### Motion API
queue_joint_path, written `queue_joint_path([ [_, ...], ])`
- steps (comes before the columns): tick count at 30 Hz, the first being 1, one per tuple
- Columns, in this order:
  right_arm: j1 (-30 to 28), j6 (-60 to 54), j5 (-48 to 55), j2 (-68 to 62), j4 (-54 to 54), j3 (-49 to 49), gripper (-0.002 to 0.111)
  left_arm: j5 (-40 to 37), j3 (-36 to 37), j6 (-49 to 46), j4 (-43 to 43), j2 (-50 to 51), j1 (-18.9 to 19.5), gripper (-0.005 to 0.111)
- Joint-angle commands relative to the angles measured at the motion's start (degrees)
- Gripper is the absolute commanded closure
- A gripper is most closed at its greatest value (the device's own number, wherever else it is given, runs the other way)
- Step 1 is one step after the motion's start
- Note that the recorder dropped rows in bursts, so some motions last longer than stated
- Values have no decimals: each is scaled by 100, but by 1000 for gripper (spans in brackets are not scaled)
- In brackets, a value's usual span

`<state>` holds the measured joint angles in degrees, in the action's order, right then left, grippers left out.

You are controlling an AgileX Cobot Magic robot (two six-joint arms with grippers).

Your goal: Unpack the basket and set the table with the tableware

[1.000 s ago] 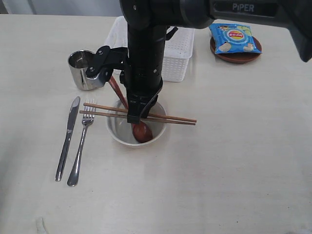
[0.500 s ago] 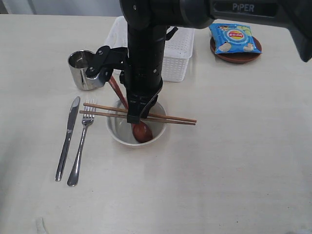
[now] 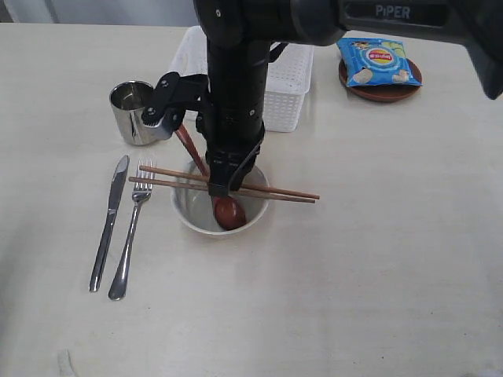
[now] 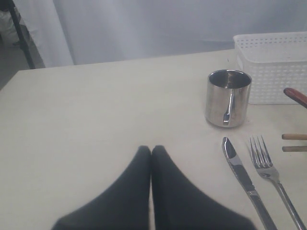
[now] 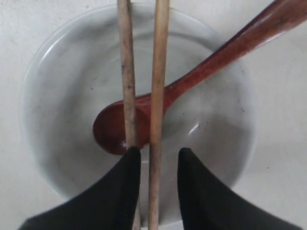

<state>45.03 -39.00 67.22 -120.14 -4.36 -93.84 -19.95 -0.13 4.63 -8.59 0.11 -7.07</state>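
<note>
Both chopsticks (image 3: 283,192) lie a touch further toward the right-arm side than half a second ago, and the right pincer (image 3: 222,191) above them has drifted the same way; nothing else has shifted. That pincer points straight down with its jaws part open. One chopstick runs through the gap clear of the far finger, and the other lies at the tip of the near finger (image 5: 125,184); whether they touch I cannot tell. It grips nothing.

The table (image 3: 377,275) carries everything. The basket (image 3: 287,94) stands just behind the right arm. The bowl (image 3: 189,216) sits directly under the pincer, with the chopsticks resting across its rim. The cup (image 3: 132,118) stands near, on the left-arm side. The plate (image 3: 383,94), with the blue bag (image 3: 379,61) on it, is well apart on the other side. Knife (image 3: 108,224) and fork (image 3: 130,239) lie side by side beyond the bowl's cup side. The spoon (image 3: 229,212) rests in the bowl under the chopsticks.

The left pincer (image 4: 151,149) is closed on nothing.
</note>
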Motion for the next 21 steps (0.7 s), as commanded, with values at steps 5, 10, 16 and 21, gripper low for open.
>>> queue_joint_path([
  [5, -49, 52, -229, 168, 144, -10, 77, 3, 13, 13, 10, -11, -29, 107],
  [10, -91, 304, -386, 759, 13, -10, 77, 3, 13, 13, 10, -11, -29, 107],
  [16, -224, 2139, 274, 859, 1394, 16, 77, 3, 13, 13, 10, -11, -29, 107],
  [21, -569, 2825, 274, 870, 1390, 478, 77, 3, 13, 13, 10, -11, -29, 107],
])
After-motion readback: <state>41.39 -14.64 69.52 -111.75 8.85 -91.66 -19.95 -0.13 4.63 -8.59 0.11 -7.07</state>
